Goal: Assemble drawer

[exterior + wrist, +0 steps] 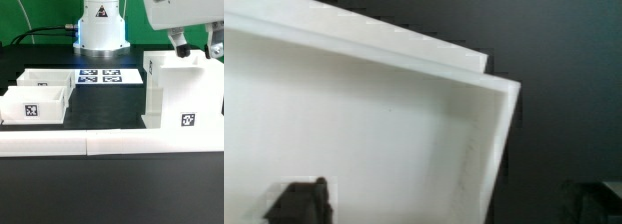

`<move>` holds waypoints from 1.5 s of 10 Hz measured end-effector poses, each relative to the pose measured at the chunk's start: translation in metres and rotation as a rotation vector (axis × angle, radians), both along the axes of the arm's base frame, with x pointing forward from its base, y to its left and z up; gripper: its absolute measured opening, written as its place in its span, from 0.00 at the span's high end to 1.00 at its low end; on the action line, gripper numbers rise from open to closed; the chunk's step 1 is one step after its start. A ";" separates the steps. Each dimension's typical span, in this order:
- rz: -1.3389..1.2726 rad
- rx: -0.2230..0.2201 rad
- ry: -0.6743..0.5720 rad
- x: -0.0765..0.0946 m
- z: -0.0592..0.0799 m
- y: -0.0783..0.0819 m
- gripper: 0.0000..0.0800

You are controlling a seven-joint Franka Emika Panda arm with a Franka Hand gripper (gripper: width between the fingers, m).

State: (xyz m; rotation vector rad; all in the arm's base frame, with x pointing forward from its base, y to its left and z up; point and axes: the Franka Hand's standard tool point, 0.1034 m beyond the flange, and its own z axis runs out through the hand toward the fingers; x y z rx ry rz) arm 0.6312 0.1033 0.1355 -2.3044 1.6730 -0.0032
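Shell (180, 95): white plastic, smooth, with a soft sheen; the same in the wrist view.
Trays (35, 100), at 9 o'clock: the same white plastic, smooth, satin.
Tags (187, 121): black-and-white print, flat, matt.
Table (110, 110): black, matt; material unclear.
Bars (110, 145): white, smooth, plastic-looking.
Marker board (100, 75): thin white printed sheet, matt.
Jaws: dark, matt.
Arm base (100, 25): white, glossy casing.

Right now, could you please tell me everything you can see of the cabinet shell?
The cabinet shell is a big white box, plastic by its look, upright on the black table at the exterior view's right, just behind the white border bar. One black-and-white square tag sits low on its facing wall. The open gripper hangs over its top rim; contact cannot be told.
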 end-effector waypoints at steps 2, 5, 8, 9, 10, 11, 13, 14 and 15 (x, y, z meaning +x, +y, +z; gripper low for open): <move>0.031 -0.002 -0.005 0.000 0.002 0.002 0.19; 0.283 -0.064 -0.039 -0.003 0.000 -0.005 0.19; 0.663 -0.145 -0.100 -0.005 0.012 -0.012 0.19; 0.635 -0.137 -0.114 -0.003 0.011 -0.012 0.19; 0.743 -0.160 -0.134 -0.004 0.010 -0.013 0.19; 0.817 -0.172 -0.151 -0.003 0.010 -0.013 0.19; 1.040 -0.220 -0.179 -0.013 0.005 -0.028 0.19; 1.145 -0.240 -0.183 -0.023 0.002 -0.050 0.19; 1.198 -0.252 -0.186 -0.029 -0.001 -0.071 0.19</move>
